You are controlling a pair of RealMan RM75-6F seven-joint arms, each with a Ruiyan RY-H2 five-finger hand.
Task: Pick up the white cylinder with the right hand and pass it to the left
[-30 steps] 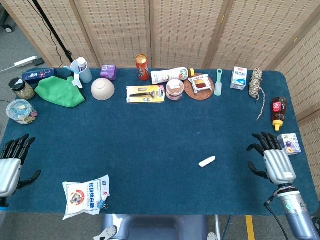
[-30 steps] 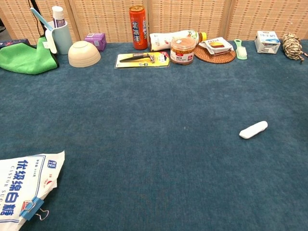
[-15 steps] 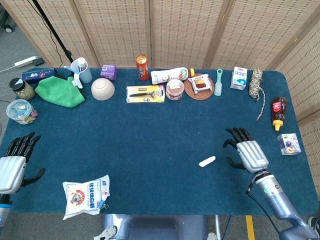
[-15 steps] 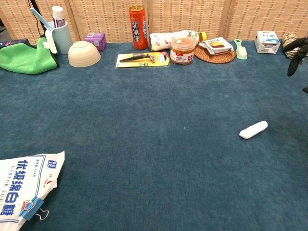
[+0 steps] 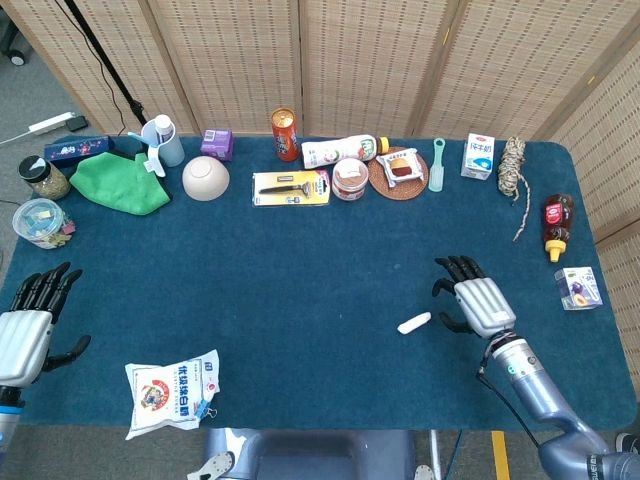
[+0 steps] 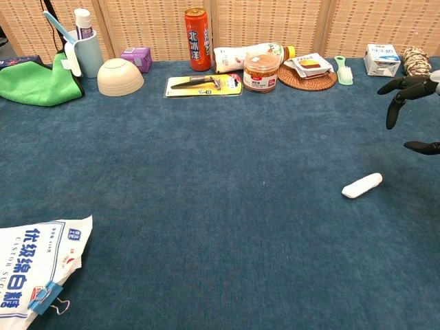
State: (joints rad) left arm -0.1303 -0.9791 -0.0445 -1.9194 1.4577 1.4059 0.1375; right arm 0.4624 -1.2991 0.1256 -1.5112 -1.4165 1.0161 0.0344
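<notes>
The white cylinder (image 5: 414, 322) (image 6: 362, 185) lies flat on the blue table cloth, right of centre. My right hand (image 5: 470, 299) hovers just to its right with fingers spread and nothing in it; in the chest view only its dark fingertips (image 6: 397, 96) show at the right edge, above the cylinder. At the table's left edge my left hand (image 5: 28, 322) is open and empty, far from the cylinder, and it does not appear in the chest view.
A white bag with a blue clip (image 5: 172, 391) lies front left. Along the far edge stand a green cloth (image 5: 120, 183), bowl (image 5: 205, 178), orange can (image 5: 284, 133), razor pack (image 5: 291, 187), jar (image 5: 350, 179), milk carton (image 5: 479, 156) and rope (image 5: 513, 162). A sauce bottle (image 5: 556, 224) lies at right.
My right hand has moved left and forward across the cloth, from the right edge to just beside the cylinder. The left hand has barely shifted. The cylinder has not moved.
</notes>
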